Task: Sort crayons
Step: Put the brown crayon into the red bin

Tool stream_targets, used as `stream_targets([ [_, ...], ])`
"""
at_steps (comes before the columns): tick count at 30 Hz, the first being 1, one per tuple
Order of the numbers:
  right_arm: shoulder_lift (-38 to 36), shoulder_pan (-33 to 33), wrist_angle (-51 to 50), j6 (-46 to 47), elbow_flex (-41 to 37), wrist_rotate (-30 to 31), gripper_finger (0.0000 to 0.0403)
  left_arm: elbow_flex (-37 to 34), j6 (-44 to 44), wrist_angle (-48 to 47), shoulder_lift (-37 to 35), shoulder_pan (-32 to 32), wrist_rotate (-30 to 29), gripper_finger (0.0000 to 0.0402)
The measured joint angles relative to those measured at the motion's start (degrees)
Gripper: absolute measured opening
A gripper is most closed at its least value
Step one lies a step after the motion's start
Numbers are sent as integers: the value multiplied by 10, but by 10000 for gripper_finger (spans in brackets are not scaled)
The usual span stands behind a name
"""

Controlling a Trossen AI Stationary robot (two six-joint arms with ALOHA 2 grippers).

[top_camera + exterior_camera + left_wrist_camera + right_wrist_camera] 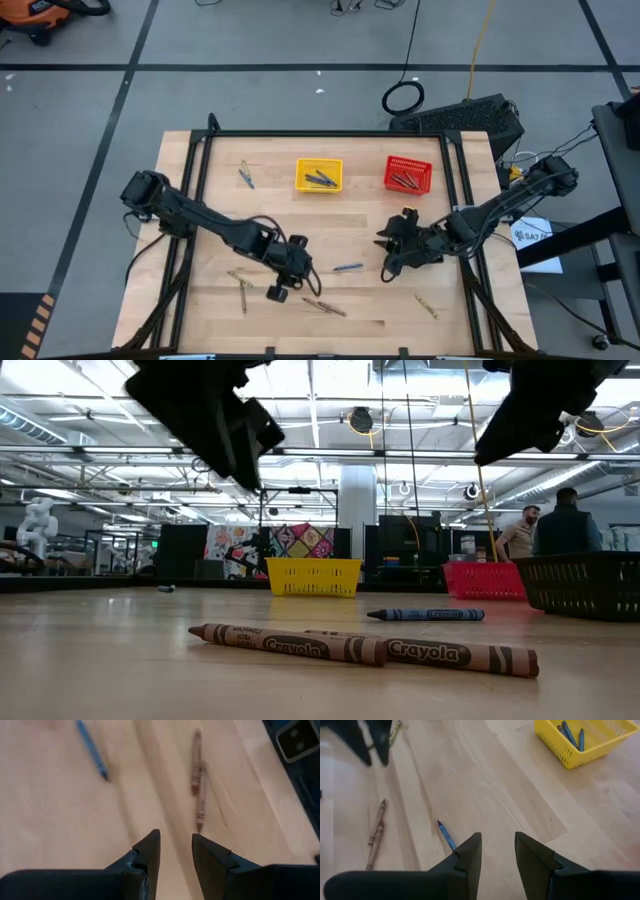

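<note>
Wooden worktop [200, 200] gives me wide bare boards ahead of both tools; its near edge lies close behind my left tool [277, 291], so a push that way could roll a crayon off. The yellow basket [318, 175], already holding blue crayons, and the red basket [407, 174] stand well ahead, out of my sweep. My left tool hovers with its fingers narrowly parted, holding nothing, the pair of brown crayons [197, 775] just ahead of its tips. They lie touching, so I judge that closing could catch both or flick one away. My right tool [497, 852], also narrow and holding nothing, has the blue crayon [446, 834] just beside it; both arms converging there could collide.
</note>
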Motion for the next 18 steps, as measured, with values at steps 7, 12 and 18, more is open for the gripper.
stream_targets([
  [7, 0, -7, -2, 11, 0, -13, 105, 0, -5, 83, 44, -45, 6, 115],
  [12, 0, -7, -5, 11, 0, -39, 105, 20, -25, 110, 69, -65, -11, 115],
  [18, 0, -7, -4, -4, 0, -46, 105, 46, -34, 97, 109, -68, -15, 115],
])
